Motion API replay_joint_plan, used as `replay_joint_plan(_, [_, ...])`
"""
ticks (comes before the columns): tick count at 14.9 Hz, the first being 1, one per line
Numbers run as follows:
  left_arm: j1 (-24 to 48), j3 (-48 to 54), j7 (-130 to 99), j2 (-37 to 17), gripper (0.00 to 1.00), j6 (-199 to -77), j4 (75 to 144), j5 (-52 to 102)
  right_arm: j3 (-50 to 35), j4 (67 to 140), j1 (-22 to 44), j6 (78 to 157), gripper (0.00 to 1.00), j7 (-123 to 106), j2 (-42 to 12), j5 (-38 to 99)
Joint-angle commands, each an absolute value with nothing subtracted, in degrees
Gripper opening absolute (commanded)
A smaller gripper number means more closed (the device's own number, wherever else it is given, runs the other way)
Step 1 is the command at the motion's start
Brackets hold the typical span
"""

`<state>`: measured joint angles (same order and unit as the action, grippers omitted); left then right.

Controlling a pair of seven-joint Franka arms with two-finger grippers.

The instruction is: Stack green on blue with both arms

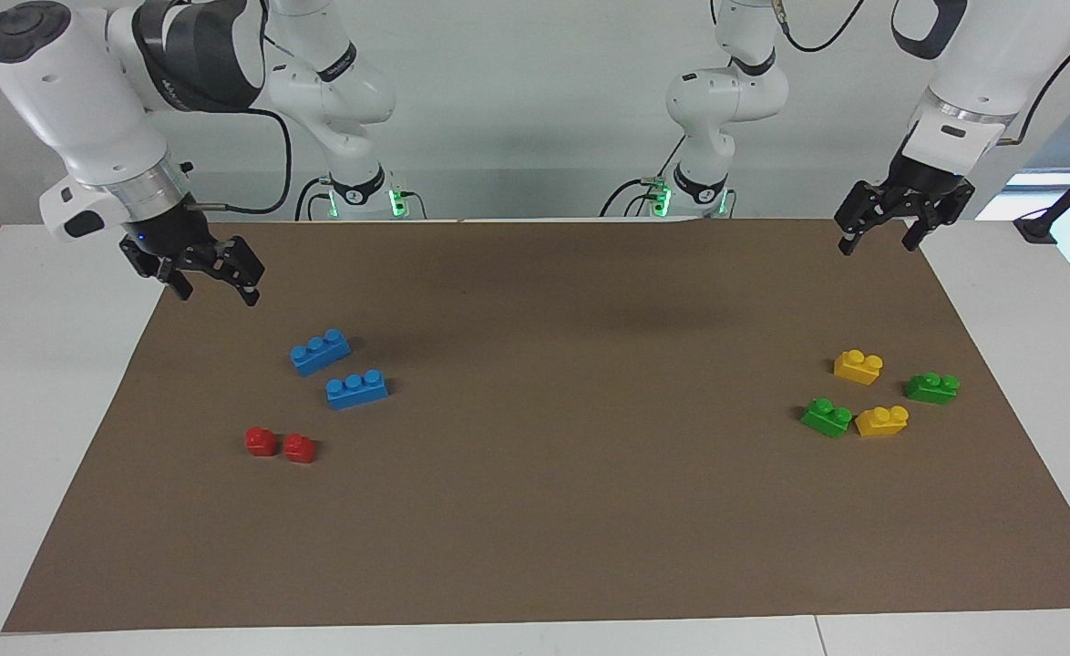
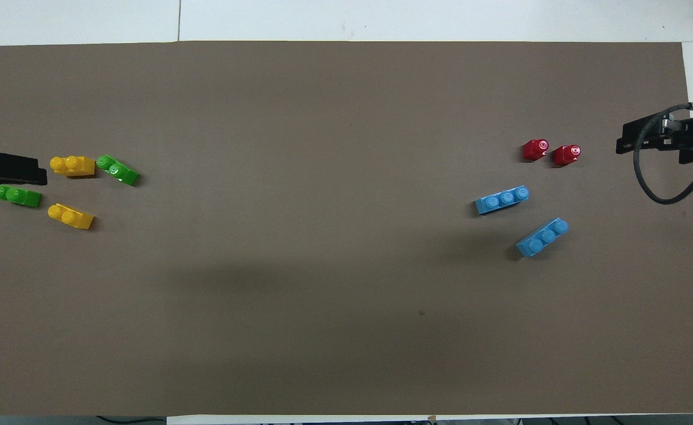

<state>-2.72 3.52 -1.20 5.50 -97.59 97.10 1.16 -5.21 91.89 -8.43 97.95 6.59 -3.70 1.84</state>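
- Evidently nothing is gripped yet: the opening step, reaching for the bricks, is the one in hand.
- The bright-green two-stud brick (image 1: 827, 416) lies on the brown surface (image 1: 553, 510) at the right of the facing view. It sits in a cluster with two yellow bricks (image 1: 858, 365) (image 1: 881, 420) and a darker green brick (image 1: 932, 387).
- Two sky-blue three-stud bricks lie at centre-left of that view, the upper blue brick (image 1: 320, 351) and the lower blue brick (image 1: 357, 389). Which one is meant as the base I cannot tell.
- Two red bricks (image 1: 261, 441) (image 1: 299, 447) sit just below the blue ones in the frame.
- The left pincer (image 1: 879, 246) hangs at the upper right of the facing view, over the surface's corner, spread wide and empty, its fingers pointing down.
- The right pincer (image 1: 216, 293) hangs at the upper left, above the blue pair in the frame, also wide and empty, with the wrist pointing almost straight down.
- Next, I judge, the left arm should drop over the bright-green brick, aligning with its narrow sides and avoiding the yellow brick beside it.
- The right arm should take or steady a blue brick.
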Motion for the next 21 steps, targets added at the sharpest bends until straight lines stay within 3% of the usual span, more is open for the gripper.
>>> replay_joint_plan(1, [-2.5,3.5,-0.7,6.2,1.00,-98.3,97.6,0.2,-5.5,93.0,-9.6,98.3,1.00,5.5,-2.8,1.3])
replay_joint_plan(13, [-2.6,3.4,-1.1,6.2,1.00,-97.5,97.7,0.2,-5.5,96.0,-9.5,98.1,1.00,-4.8,-1.2,-0.8])
replay_joint_plan(21, [-2.5,3.5,-1.2,6.2,1.00,-97.4,97.7,0.2,-5.6,97.9,-9.8,97.7,0.99,17.8,-2.1,6.5])
